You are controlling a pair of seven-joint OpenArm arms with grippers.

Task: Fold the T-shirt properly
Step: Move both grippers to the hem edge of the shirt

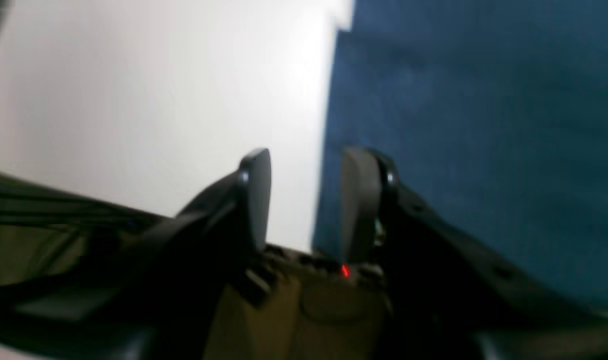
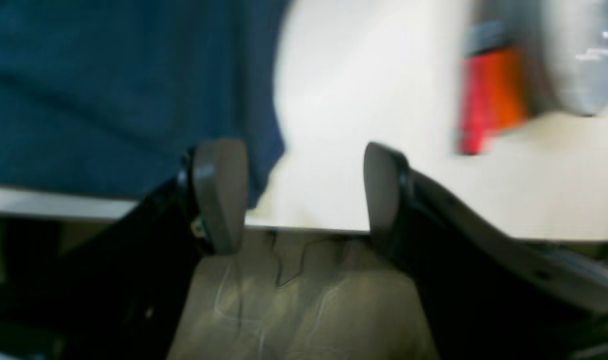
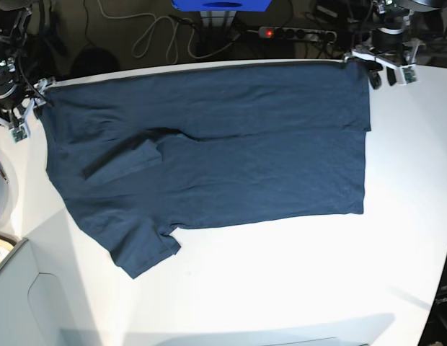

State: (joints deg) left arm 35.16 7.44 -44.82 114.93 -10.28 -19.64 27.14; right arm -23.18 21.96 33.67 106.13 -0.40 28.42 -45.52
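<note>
Over at about nine to ten o'clock of the white table (image 3: 281, 281), the right gripper (image 3: 25, 108) hangs at the table's far corner, just off the edge of the T-shirt (image 3: 231, 151). Seen from its own camera the two grey pads (image 2: 218, 192) stand well apart with table, floor and the cloth's corner showing in the gap; the dark blue cloth (image 2: 108, 90) lies behind the pad on the cloth's side, and nothing is pinched. A blurred red and orange object (image 2: 489, 95) sits on the side away from the cloth.

The T-shirt lies spread flat across the far half of the table, from ten o'clock round to two o'clock. One sleeve is folded inward over the body at about nine o'clock, and the other sleeve sticks out toward seven o'clock. Its long far edge runs right along the table's back rim.

At about one to two o'clock the left gripper (image 3: 388, 68) hovers by the shirt's far corner. Its pads (image 1: 256, 195) are parted, with the cloth's straight edge (image 1: 459, 140) lying in line with the gap between them, and it grips nothing.
</note>
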